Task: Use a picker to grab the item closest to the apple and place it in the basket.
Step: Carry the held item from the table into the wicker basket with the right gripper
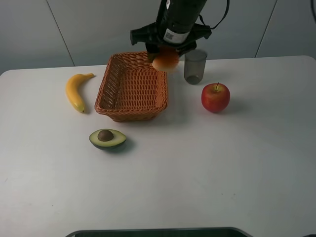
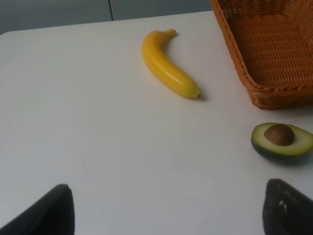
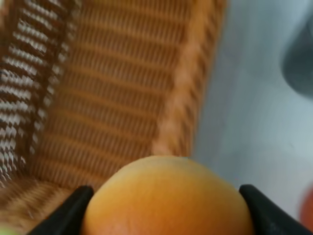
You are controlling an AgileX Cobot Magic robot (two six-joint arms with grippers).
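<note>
My right gripper (image 1: 166,55) is shut on an orange fruit (image 1: 165,60) and holds it in the air over the far right rim of the wicker basket (image 1: 106,96). In the right wrist view the orange fruit (image 3: 168,198) fills the space between the two black fingers (image 3: 68,213), with the basket (image 3: 122,88) below and blurred. The red apple (image 1: 215,97) rests on the table right of the basket. My left gripper (image 2: 166,213) is open high over the table, only its two dark fingertips (image 2: 46,213) showing; it is out of the exterior high view.
A grey cup (image 1: 195,66) stands just right of the held fruit, behind the apple. A banana (image 1: 75,90) lies left of the basket and a halved avocado (image 1: 107,138) in front of it. The white table (image 1: 197,173) stretches toward the near edge.
</note>
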